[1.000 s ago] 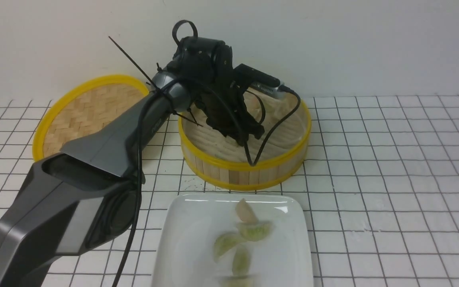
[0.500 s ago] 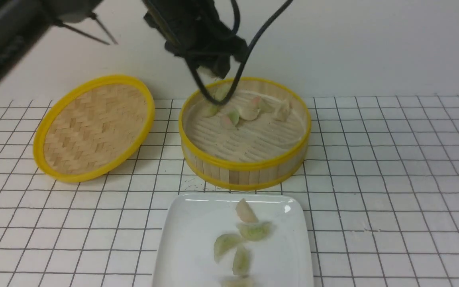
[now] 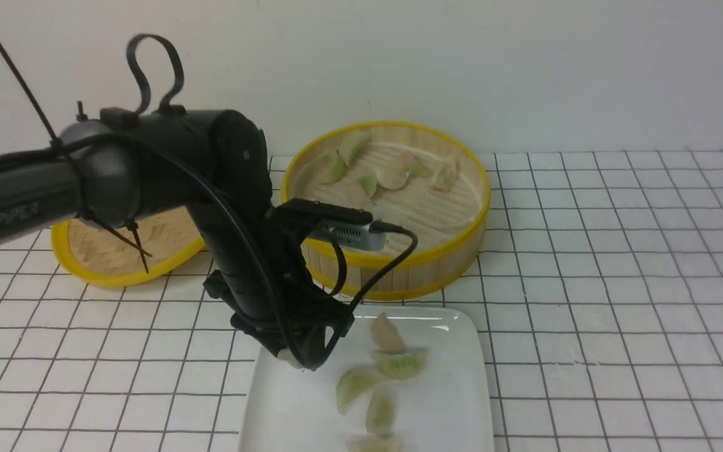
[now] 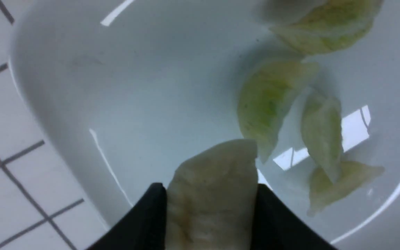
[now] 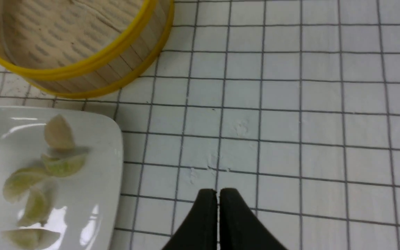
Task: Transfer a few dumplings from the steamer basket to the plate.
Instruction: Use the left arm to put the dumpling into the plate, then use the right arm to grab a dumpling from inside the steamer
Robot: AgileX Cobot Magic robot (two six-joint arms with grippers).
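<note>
My left gripper [image 3: 299,361] is shut on a cream dumpling [image 4: 214,187] and holds it just over the left part of the white plate [image 3: 462,402]. Its tip also shows in the front view [image 3: 287,358]. Several dumplings lie on the plate, pale green ones [image 3: 354,383] and a beige one [image 3: 386,334]; they also show in the left wrist view [image 4: 269,100]. The bamboo steamer basket [image 3: 455,248] stands behind the plate with several dumplings [image 3: 393,179] at its back. My right gripper [image 5: 218,192] is shut and empty over the tiled table, right of the plate [image 5: 109,139].
The woven yellow-rimmed lid [image 3: 101,257] lies at the back left, partly behind my left arm. The wall runs close behind the basket. White tiled table [image 3: 619,282] stretches to the right.
My left arm has lifted out of the basket with a dumpling and swung forward and down to the plate's left part. The dumplings on the plate have not moved.
</note>
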